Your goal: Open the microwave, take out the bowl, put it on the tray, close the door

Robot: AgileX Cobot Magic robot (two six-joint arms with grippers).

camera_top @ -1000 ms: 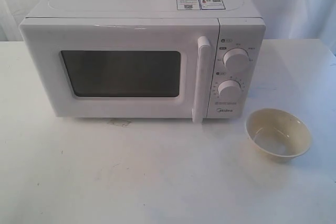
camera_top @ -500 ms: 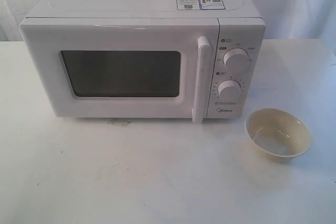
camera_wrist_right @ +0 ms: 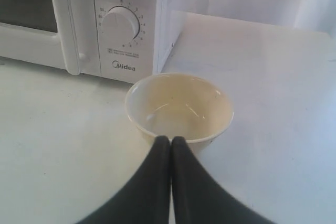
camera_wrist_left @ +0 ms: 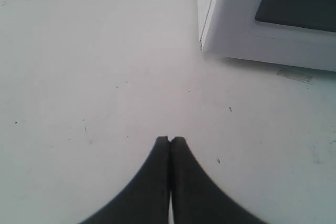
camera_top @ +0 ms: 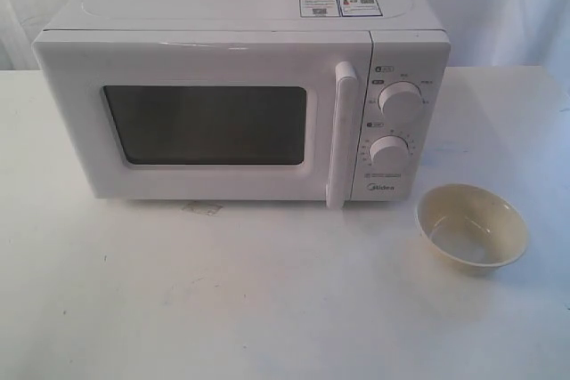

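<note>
The white microwave (camera_top: 240,42) stands at the back of the table with its door (camera_top: 205,64) closed and the tall handle (camera_top: 341,135) beside the knob panel. The cream-yellow bowl (camera_top: 472,224) sits upright and empty on the table, in front and to the right of the microwave. My right gripper (camera_wrist_right: 171,139) is shut and empty, its tips well back from the bowl (camera_wrist_right: 178,106) and above the table. My left gripper (camera_wrist_left: 170,139) is shut and empty over bare table, well back from the microwave. Neither gripper shows in the exterior view. The tray is out of view.
The white table (camera_top: 267,300) stretches in front of the microwave, with a small scuffed patch (camera_top: 202,208) below the door. Two round knobs (camera_top: 398,101) sit on the right panel. White cloth hangs behind.
</note>
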